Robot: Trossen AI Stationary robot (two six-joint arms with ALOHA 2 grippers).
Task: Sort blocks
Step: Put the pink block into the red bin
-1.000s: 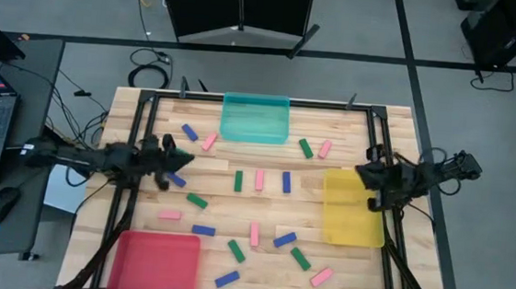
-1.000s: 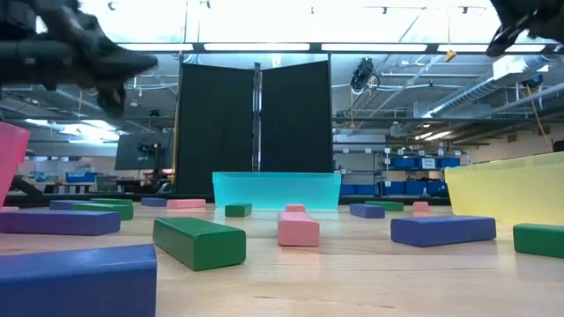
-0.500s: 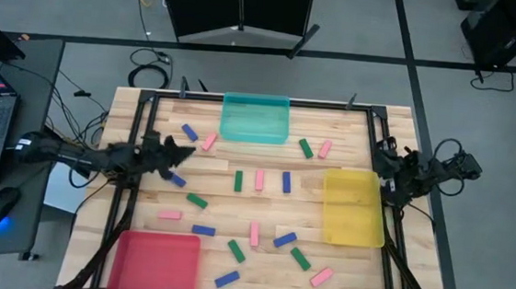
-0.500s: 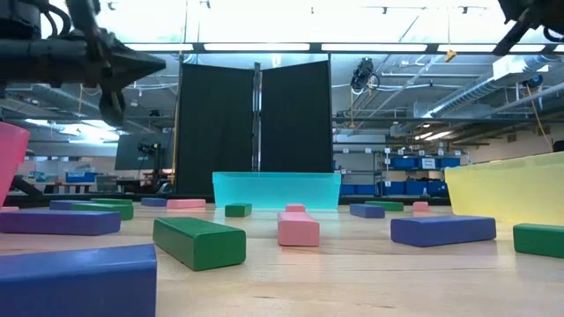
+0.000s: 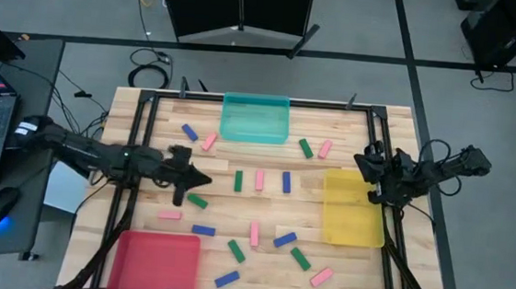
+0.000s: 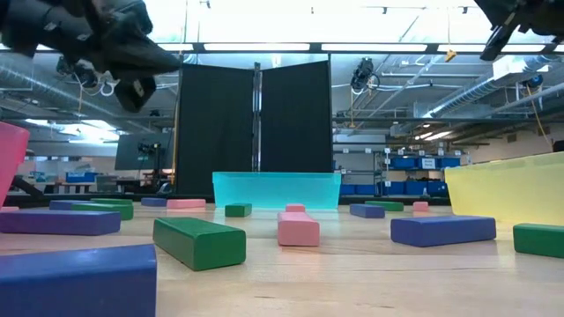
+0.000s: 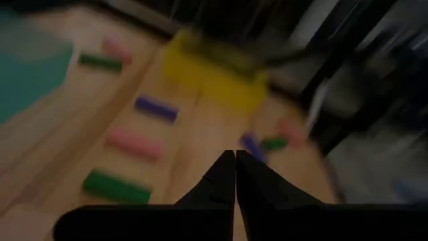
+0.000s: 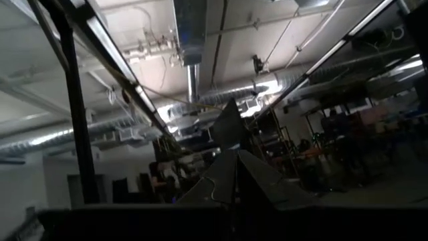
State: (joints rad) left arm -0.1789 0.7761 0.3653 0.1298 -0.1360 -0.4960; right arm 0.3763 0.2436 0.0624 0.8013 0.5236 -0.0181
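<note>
The left gripper (image 5: 202, 178), fingers pressed together and holding nothing, hovers above the wooden table (image 5: 143, 200), just beside a green block (image 5: 197, 201). Pink, green and blue blocks (image 5: 259, 179) lie scattered across the table between the red tray (image 5: 155, 263), the teal tray (image 5: 255, 118) and the yellow tray (image 5: 353, 207). The right gripper (image 5: 364, 161), likewise clenched and empty, hangs above the yellow tray's far edge.

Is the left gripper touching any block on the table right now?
Apart. In the low view the left gripper hangs high above the table, with clear space between it and the blocks lying below; its jaws are shut and empty.
</note>
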